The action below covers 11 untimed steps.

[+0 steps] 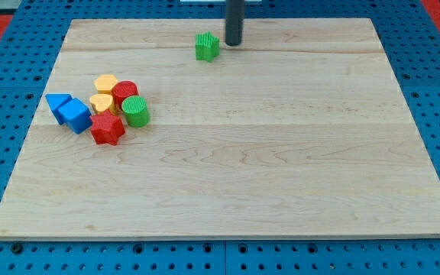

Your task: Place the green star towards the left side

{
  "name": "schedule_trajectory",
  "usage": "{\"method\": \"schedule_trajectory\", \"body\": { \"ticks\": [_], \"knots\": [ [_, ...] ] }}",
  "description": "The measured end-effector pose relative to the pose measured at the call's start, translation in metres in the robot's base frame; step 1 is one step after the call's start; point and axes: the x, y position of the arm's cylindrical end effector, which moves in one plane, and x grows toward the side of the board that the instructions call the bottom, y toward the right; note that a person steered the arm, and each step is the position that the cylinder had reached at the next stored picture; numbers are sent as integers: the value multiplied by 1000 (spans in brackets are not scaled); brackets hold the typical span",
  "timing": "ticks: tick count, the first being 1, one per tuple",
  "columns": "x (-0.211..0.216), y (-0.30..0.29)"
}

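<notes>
The green star lies near the view's top, a little left of the board's middle. My tip stands just to the star's right, close to it; I cannot tell whether they touch. The dark rod rises straight up out of the view's top.
A cluster sits at the view's left: a blue triangle, a blue cube, a yellow hexagon, a yellow heart, a red cylinder, a green cylinder and a red star. The wooden board lies on a blue pegboard.
</notes>
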Motion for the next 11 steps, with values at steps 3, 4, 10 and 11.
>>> {"method": "schedule_trajectory", "body": {
  "ticks": [3, 4, 10, 11],
  "knots": [
    [-13, 31],
    [11, 40],
    [86, -113],
    [86, -159]
  ]
}}
